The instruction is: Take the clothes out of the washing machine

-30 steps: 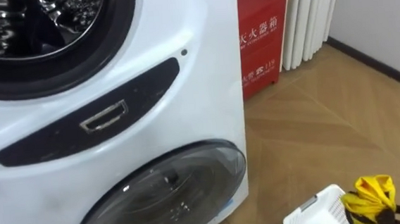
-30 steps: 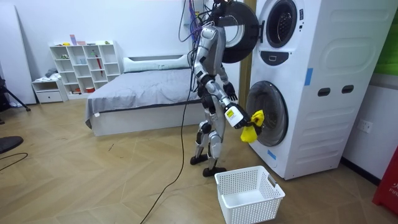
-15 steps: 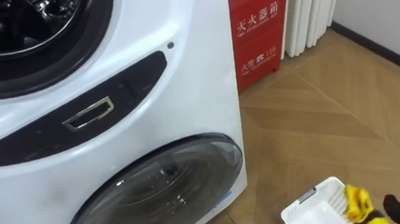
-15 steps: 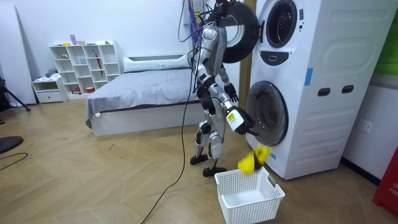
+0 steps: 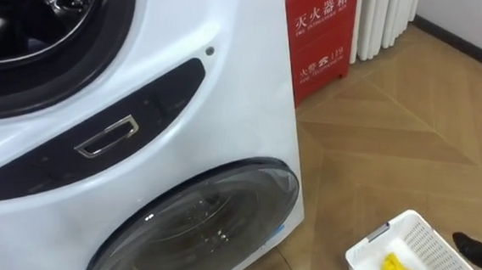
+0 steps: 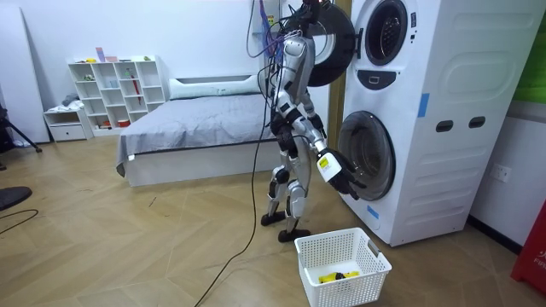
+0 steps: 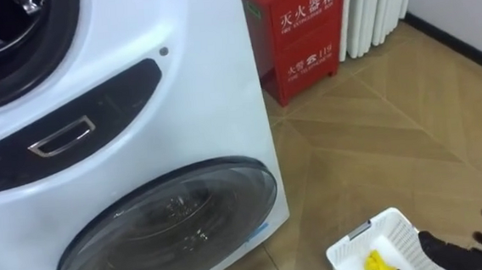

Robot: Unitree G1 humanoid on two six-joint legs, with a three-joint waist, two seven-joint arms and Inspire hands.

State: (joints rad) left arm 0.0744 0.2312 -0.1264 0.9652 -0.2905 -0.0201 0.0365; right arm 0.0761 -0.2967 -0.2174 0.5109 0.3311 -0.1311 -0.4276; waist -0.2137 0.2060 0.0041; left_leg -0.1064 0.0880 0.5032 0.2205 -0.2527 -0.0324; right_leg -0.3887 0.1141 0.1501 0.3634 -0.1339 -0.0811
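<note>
One crumpled yellow cloth (image 5: 395, 266) in white lattice basket (image 5: 425, 239) | right hand (image 7: 466, 247) spread, empty

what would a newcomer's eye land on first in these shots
The tall white washing machine dominates, its upper door swung open and the robot standing right before it. Next comes the yellow garment lying in the white basket on the wooden floor near the robot's feet, with the right hand open above it. A red cabinet stands by the wall beside the machine.
</note>
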